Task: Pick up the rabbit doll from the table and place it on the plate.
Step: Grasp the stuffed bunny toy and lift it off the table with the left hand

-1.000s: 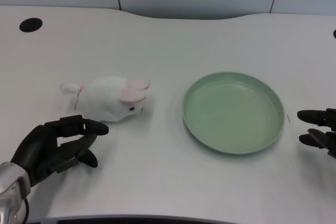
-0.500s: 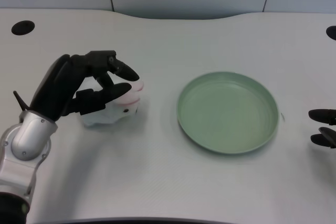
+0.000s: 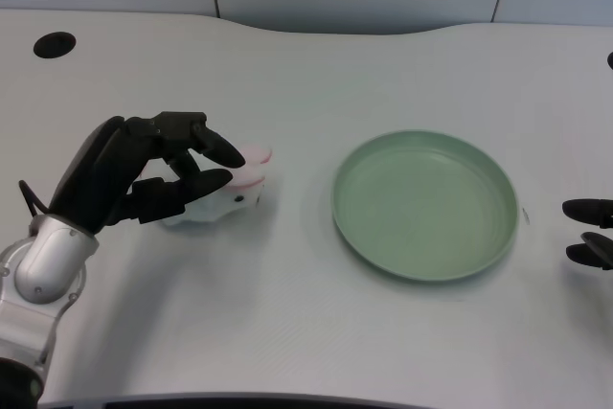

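Observation:
The white rabbit doll with pink ears lies on the table left of centre, and my left hand mostly covers it. My left hand reaches over it from the left. Its fingers curl over the doll's back and ears, and the thumb is over its near side. Only the head, the pink ears and a bit of white body show past the fingers. The doll rests on the table. The green plate lies bare to the right, about a hand's width from the doll.
My right hand rests at the right edge, just beyond the plate. A black hole sits in the tabletop at the far left. The table's curved back edge runs along the top.
A second ago my left hand lay near the front edge, below the doll. It has since risen and moved over the doll. The camera shifted slightly.

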Robot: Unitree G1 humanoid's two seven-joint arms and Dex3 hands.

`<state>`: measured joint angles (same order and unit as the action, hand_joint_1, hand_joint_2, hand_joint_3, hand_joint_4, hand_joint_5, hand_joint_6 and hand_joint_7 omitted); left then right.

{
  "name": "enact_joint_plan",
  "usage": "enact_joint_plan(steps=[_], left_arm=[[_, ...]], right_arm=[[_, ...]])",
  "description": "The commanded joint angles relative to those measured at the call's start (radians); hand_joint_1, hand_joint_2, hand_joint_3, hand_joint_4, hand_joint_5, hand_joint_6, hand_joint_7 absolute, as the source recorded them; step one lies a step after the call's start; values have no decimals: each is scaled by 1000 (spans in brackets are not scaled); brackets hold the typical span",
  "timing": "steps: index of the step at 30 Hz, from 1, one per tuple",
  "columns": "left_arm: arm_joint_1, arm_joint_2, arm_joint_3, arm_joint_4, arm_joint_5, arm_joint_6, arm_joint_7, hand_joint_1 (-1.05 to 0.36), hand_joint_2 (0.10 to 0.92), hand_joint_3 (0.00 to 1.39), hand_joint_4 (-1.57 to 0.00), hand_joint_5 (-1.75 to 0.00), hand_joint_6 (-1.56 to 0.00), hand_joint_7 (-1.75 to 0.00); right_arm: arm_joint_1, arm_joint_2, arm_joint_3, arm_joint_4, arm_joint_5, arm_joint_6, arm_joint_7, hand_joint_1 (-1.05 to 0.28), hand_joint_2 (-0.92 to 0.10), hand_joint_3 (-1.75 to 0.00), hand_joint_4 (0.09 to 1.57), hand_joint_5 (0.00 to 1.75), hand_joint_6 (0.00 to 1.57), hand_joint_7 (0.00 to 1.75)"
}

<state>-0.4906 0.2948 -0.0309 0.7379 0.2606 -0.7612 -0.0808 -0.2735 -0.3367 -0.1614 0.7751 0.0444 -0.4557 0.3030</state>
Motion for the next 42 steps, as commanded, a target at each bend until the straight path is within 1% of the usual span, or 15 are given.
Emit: enact_joint_plan(steps=[1, 3, 7, 8, 11, 15, 18, 21, 23, 26, 28, 30, 33, 36, 42], left_arm=[[1, 30, -1, -5, 6, 5, 15, -424, 921, 216, -796, -1206, -909, -674], [-3, 40, -2, -3, 15, 3, 22, -424, 921, 211, -800, -1214, -914, -673], [-13, 75, -9, -19, 76, 21, 73, -441, 921, 196, -788, -1223, -911, -665], [-16, 85, -9, -25, 87, 25, 80, -444, 921, 164, -770, -1199, -907, -577], [-30, 127, -12, -42, 123, 31, 95, -453, 921, 85, -770, -956, -941, -237], [-40, 184, -31, -89, 205, 72, 117, -525, 921, 77, -763, -670, -874, -38], [-45, 217, -48, -121, 236, 99, 111, -571, 921, 61, -749, -468, -777, -8], [-62, 244, -77, -131, 272, 110, 103, -587, 920, 34, -705, -327, -673, -4], [-73, 256, -96, -138, 292, 127, 88, -620, 921, 39, -628, -221, -569, -1], [-89, 274, -130, -166, 318, 180, 35, -667, 921, 47, -495, -128, -427, 0], [-103, 285, -156, -199, 333, 244, -39, -714, 921, 54, -365, -56, -315, 0], [-127, 288, -186, -215, 355, 300, -97, -768, 921, 50, -240, -12, -217, 1], [-168, 279, -228, -203, 371, 349, -156, -821, 921, 36, -129, -1, -138, 0], [-225, 256, -276, -156, 381, 403, -227, -898, 921, 31, -36, 0, -71, 0], [-319, 204, -347, -22, 395, 448, -259, -969, 919, 29, -3, -1, -57, -9]], right_arm=[[1, -3, -12, 2, 19, 11, -4, -405, -921, -194, 1029, 7, 929, 7], [1, 0, -11, 0, 19, 12, -9, -402, -921, -190, 1029, 7, 925, 5], [0, -2, -2, 1, 6, 1, -18, -406, -921, -190, 1025, 4, 922, 2], [-1, -2, 0, 4, 4, -3, -19, -406, -921, -192, 1023, 3, 918, 1], [-1, 5, -4, 11, 22, -13, -3, -402, -921, -192, 1024, 3, 910, 0], [-2, 11, -7, 32, 25, -50, 2, -396, -921, -188, 1029, 5, 910, 1], [6, 16, -4, 19, 20, -47, -5, -396, -921, -188, 1034, 7, 907, 0], [13, 21, -4, 7, 24, -39, -3, -403, -921, -188, 1034, 7, 912, 3], [19, 21, -2, -9, 20, -24, -7, -413, -921, -188, 1031, 5, 919, 6], [29, 18, 0, -33, 13, -10, -11, -412, -921, -193, 1020, 1, 917, 4], [35, 17, 0, -47, 16, 2, -8, -411, -921, -195, 1009, 0, 911, 1], [41, 19, -1, -56, 16, 3, -10, -407, -921, -196, 1011, 3, 905, 0], [53, 21, 2, -77, 6, 2, -25, -404, -921, -196, 1018, 7, 909, 3], [68, 19, 7, -107, 5, 22, -28, -406, -921, -196, 1012, 4, 908, 2], [105, 20, 14, -193, -14, 77, -53, -428, -921, -196, 1013, 3, 906, 1]])
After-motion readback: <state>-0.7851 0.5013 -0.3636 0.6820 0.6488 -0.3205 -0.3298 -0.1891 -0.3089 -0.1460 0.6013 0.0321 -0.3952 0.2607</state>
